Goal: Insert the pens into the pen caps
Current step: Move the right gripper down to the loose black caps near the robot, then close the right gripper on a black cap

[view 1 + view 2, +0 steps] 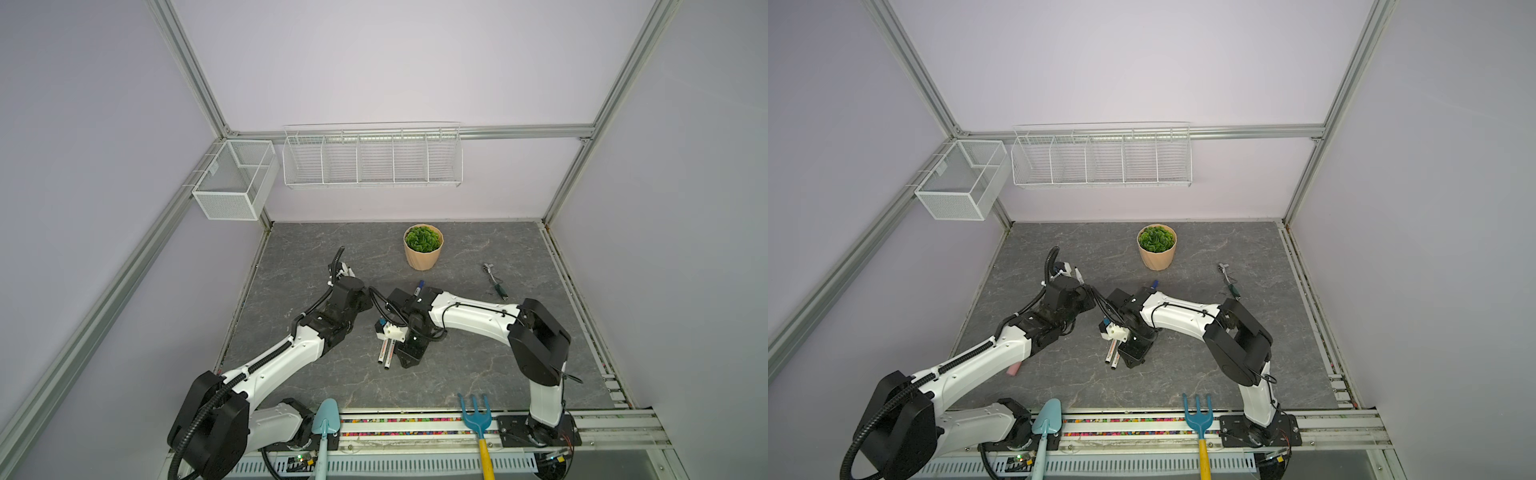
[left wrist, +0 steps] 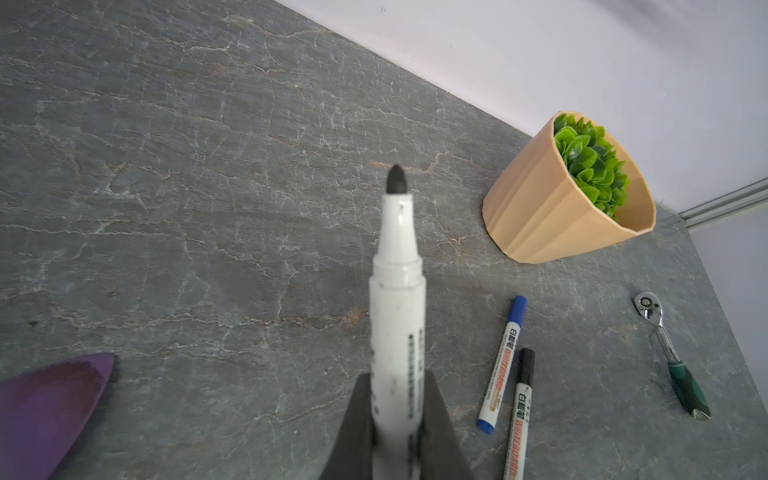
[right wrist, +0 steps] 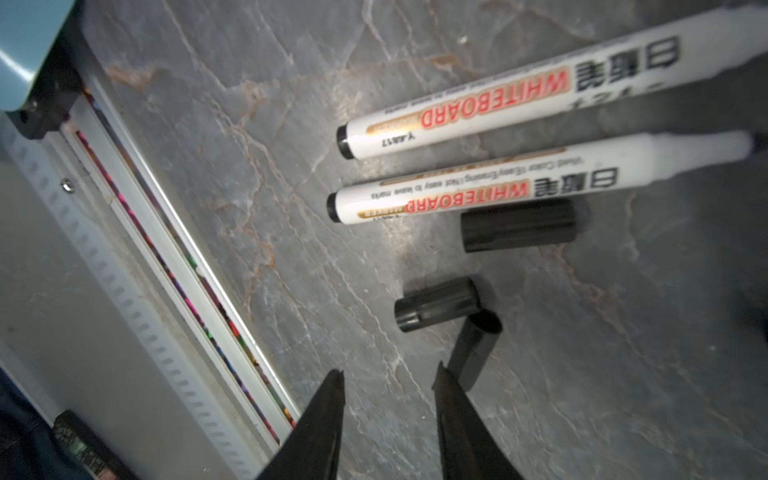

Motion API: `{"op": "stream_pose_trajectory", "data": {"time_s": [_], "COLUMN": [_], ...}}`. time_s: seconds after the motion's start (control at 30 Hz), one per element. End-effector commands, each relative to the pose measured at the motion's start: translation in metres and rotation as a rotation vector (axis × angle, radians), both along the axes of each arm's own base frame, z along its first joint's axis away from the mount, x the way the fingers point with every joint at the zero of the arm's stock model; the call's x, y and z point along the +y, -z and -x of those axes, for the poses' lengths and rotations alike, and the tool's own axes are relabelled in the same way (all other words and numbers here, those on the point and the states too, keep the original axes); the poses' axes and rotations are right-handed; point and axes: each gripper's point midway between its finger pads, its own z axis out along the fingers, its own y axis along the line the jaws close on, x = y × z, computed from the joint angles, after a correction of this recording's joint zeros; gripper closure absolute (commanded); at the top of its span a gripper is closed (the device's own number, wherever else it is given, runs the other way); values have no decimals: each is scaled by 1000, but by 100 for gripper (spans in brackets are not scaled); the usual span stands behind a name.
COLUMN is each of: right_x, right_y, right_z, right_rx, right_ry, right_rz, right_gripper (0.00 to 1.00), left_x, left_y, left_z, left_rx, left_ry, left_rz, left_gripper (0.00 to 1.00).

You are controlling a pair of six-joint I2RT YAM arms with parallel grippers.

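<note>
Left wrist view: your left gripper point(image 2: 397, 378) clamps an uncapped black pen point(image 2: 397, 291). The right gripper point(image 3: 390, 370) hangs parted and empty beside the black caps point(image 3: 438, 303). Cap pickup looks next: close on one.

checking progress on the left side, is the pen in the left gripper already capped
No, the pen held in the left gripper shows its bare black tip, with no cap on it.

uncapped black pen point(image 2: 397, 316) clamped in jaws; two pens point(image 3: 519, 108) flat beside three black caps point(image 3: 436, 303)
</note>
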Motion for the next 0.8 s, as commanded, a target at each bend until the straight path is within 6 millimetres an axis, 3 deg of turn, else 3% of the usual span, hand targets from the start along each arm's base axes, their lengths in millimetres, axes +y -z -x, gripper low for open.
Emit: {"op": "stream_pose_trajectory", "data": {"time_s": [0.0,0.2,0.47,0.77], "right_x": [-3,-7,-7,3], "right_y": [5,16,36,39], "right_z": [18,13,0,-19], "right_rx": [128,191,113,11], "right_ry": [-41,-2,3,22], "right_rz": [19,63,157,202], "right_gripper": [61,59,55,51], "left_x": [8,13,19,25], "left_y": [0,-4,-10,-9], "left_z": [3,5,9,14], "left_rx": [-6,-19,-39,-40], "left_ry": [-31,-47,-54,-60], "left_rz": [-1,-6,-20,-32], "left_gripper": [100,100,100,100]}}
